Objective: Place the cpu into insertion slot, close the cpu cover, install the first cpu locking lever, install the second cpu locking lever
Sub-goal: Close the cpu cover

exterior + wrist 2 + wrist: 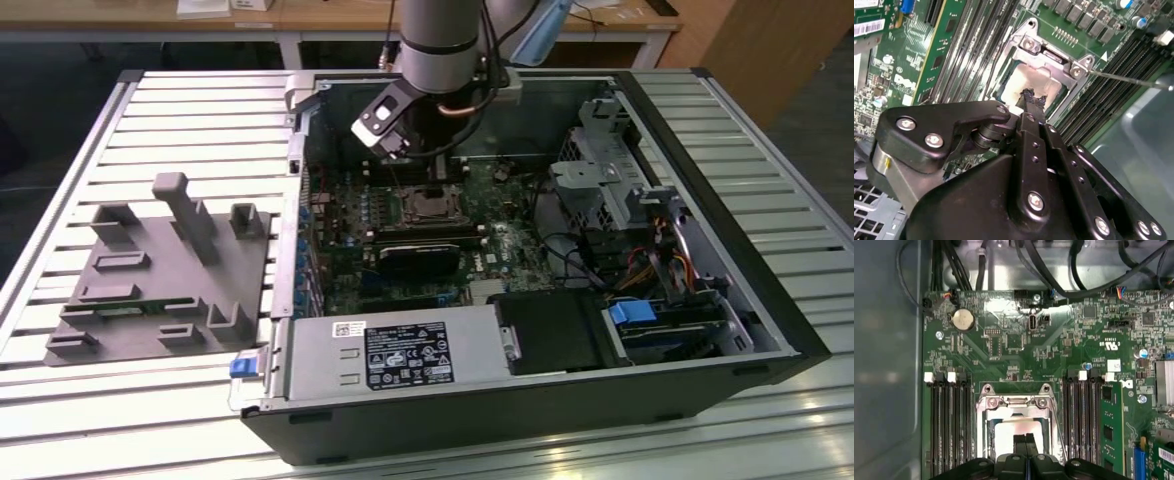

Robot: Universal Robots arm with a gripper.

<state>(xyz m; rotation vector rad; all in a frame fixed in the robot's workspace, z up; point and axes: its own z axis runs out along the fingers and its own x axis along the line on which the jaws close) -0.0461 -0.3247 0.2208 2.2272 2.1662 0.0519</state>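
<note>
Looking along the hand point(1029, 100), you have its two fingers pressed together with nothing pinched between them. The joined tips hang straight over the middle of the cpu point(1004, 432). Whether the tips touch the chip's pale metal top or sit just clear of it, you cannot tell from either wrist view.

The cpu lies flat in the insertion slot point(430, 205), directly beneath the hand. The cpu cover point(1014, 402) appears folded down around it, with the chip's top showing through the cut-out. By that reading the first two steps look done.

What matters is the locking lever point(1126, 78), a thin bare rod which I take to be unlatched. It does not lie under the hand. It starts at the cover corner just beyond the fingertips and runs outward, away from the hand. Its long axis crosses over the memory slots point(1114, 100) toward the grey case wall point(1149, 145). So the hand is centred on the chip, while the lever lies off to one side of the fingertips and points away from them.

In the exterior view the arm reaches down into the open computer case point(534, 400) lying on the slatted bench point(174, 110), with the hand close above the board
</note>
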